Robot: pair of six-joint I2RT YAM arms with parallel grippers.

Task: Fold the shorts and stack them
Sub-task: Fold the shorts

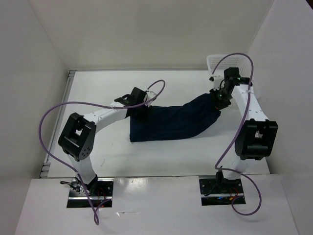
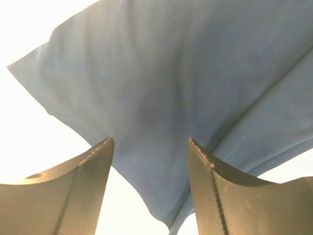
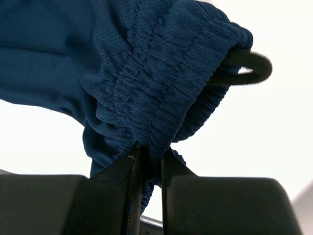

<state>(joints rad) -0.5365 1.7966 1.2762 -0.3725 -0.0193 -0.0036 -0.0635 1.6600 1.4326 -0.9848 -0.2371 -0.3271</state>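
Observation:
The dark navy shorts (image 1: 171,122) lie stretched across the middle of the table, the leg end at the left and the waistband raised at the right. My right gripper (image 1: 218,100) is shut on the shorts' elastic waistband (image 3: 161,88), fabric pinched between its jaws, with a dark drawstring loop (image 3: 249,66) hanging beside it. My left gripper (image 1: 139,108) is open just above the shorts' upper left edge; in the left wrist view the cloth (image 2: 171,88) fills the frame behind the spread fingers (image 2: 93,186), which hold nothing.
A white plastic mesh basket (image 1: 217,62) stands at the far right corner, just behind my right arm. White walls close the table at the left, back and right. Purple cables loop over both arms.

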